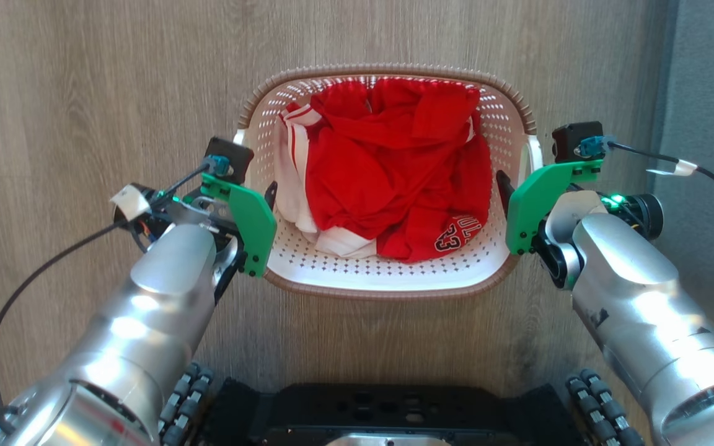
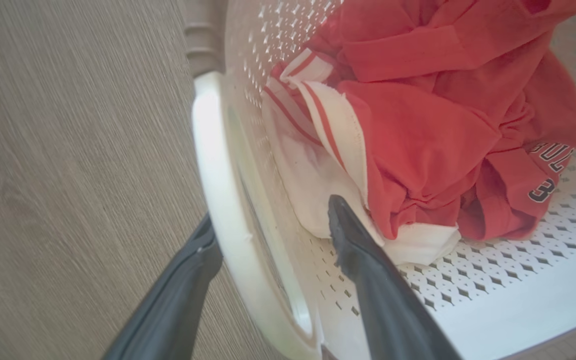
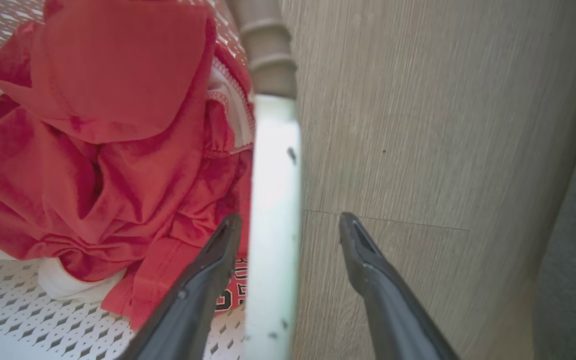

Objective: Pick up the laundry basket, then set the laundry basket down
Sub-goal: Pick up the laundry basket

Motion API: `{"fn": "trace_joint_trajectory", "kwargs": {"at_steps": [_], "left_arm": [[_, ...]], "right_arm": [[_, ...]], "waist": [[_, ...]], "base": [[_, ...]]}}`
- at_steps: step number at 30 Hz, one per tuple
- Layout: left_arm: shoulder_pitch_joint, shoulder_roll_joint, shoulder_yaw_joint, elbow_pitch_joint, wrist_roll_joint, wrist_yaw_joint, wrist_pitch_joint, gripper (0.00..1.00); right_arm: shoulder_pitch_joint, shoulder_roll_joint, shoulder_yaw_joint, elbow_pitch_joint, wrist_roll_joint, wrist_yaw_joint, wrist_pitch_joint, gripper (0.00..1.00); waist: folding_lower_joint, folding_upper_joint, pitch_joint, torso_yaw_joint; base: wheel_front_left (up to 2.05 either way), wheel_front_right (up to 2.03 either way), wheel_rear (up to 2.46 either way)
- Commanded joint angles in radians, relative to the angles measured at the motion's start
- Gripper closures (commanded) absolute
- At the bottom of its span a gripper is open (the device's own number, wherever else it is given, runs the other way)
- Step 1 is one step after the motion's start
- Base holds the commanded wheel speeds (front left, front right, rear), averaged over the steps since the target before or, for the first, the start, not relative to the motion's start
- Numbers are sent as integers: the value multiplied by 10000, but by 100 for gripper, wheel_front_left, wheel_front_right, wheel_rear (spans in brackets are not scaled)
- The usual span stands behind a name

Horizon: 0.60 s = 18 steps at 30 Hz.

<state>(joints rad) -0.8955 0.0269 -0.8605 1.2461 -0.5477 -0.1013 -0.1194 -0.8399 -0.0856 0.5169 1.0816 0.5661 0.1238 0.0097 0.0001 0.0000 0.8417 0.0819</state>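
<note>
In the left wrist view my left tool is spread apart, one finger outside the white handle and one inside the wall. My right tool is likewise apart, astride the other handle. The laundry basket fills the middle of the head view, wooden floor around it and red-and-white clothes inside.

The laundry basket sits on a wood-grain floor, with crumpled red-and-white clothes heaped inside it. The left gripper is at the basket's left handle and the right gripper is at its right handle, both largely hidden behind green brackets. The robot's black base lies on the near side of the basket, apart from its brown rim.
</note>
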Motion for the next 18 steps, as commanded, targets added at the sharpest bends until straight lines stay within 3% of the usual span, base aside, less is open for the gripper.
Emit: {"fn": "trace_joint_trajectory", "kwargs": {"at_steps": [1,18], "left_arm": [[3,233,24,-39,-140,-26,41,0],[-375,233,-1052,-182,-1031,61,297,0]], "right_arm": [[351,191,189,30,105,69,-84,0],[-308,311,613,730,561,69,-236,0]], "waist": [[-1,0,99,23],[-1,0,620,163]], "base": [[0,0,0],[0,0,0]]}}
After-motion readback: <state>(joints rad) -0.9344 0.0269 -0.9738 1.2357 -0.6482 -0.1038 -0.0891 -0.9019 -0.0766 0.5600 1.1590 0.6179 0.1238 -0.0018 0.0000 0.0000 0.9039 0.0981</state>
